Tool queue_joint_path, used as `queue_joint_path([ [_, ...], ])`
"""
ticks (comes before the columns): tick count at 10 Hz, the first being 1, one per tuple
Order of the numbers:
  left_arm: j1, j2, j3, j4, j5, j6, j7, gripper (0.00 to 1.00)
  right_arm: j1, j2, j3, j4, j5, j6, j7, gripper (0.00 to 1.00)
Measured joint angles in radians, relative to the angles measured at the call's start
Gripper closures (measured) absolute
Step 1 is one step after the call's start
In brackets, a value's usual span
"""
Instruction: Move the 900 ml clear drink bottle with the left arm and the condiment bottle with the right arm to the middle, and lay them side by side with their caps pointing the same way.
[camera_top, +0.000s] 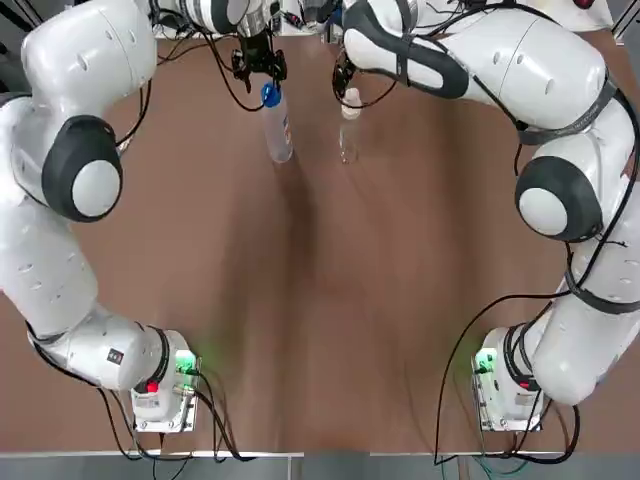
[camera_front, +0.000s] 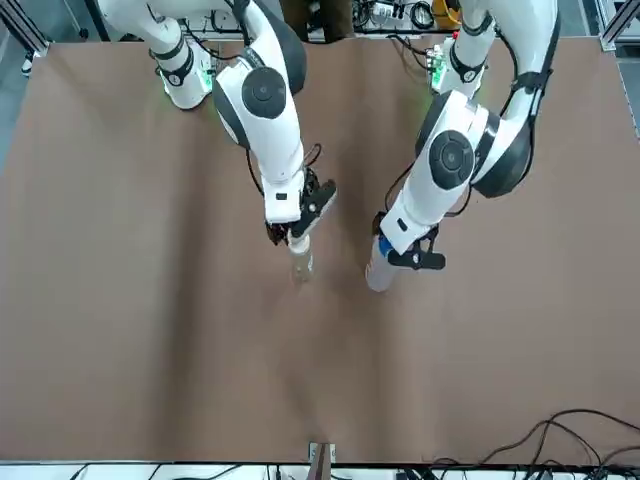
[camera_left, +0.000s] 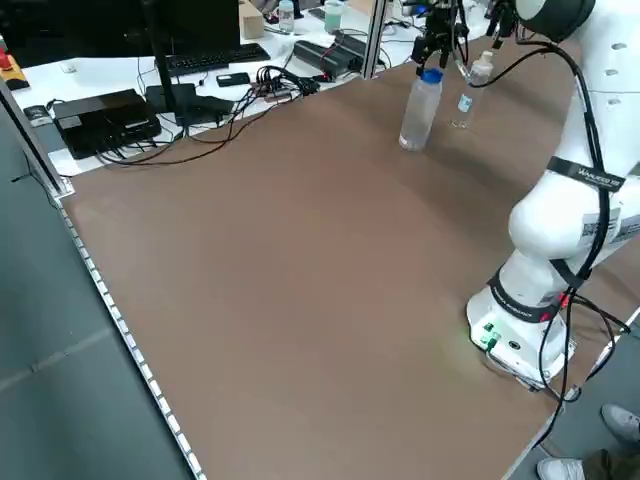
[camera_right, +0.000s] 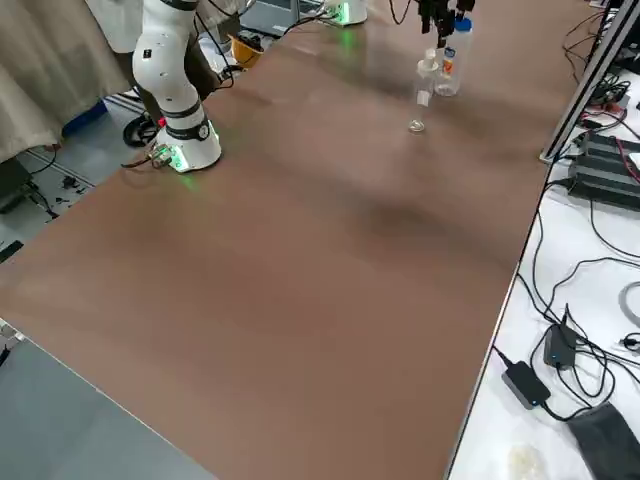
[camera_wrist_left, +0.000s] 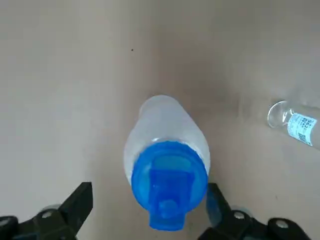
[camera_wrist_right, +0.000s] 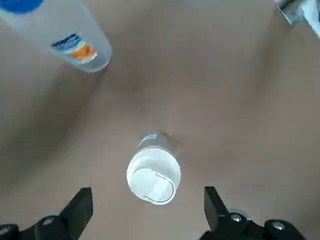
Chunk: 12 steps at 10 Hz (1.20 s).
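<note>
Since both stand upright, we hang our left gripper (camera_top: 259, 70), spread wide, over the clear blue-capped drink bottle (camera_top: 277, 128); just beside that bottle, our right gripper (camera_top: 345, 88) gapes above the white-capped condiment bottle (camera_top: 349, 112).

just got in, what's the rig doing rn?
Both bottles stand upright and apart at the far side of the table. The left gripper hangs open over the drink bottle, at its blue cap. The right gripper hangs open over the condiment bottle. Neither is gripped, and nothing lies in the middle yet.
</note>
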Motion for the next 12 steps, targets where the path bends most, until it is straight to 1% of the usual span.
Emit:
queue_joint_path([
  [2, -0.002, 0.012, -0.001, 0.000, 0.000, 0.008, 0.000, 0.00, 0.001, 0.000, 0.000, -0.001, -0.005, -0.001, -0.215, 0.01],
  [4, -0.004, 0.018, -0.001, 0.000, 0.000, 0.009, 0.001, 0.00, 0.001, 0.000, 0.001, -0.003, -0.006, -0.002, -0.385, 0.01],
  [8, -0.011, 0.022, -0.002, 0.000, 0.000, 0.010, 0.001, 0.00, 0.003, 0.016, 0.003, -0.007, -0.006, -0.002, -0.654, 0.03],
  [12, -0.021, 0.029, -0.002, 0.000, 0.000, 0.018, 0.001, 0.04, 0.004, 0.075, 0.003, -0.009, -0.008, 0.001, -0.709, 0.07],
])
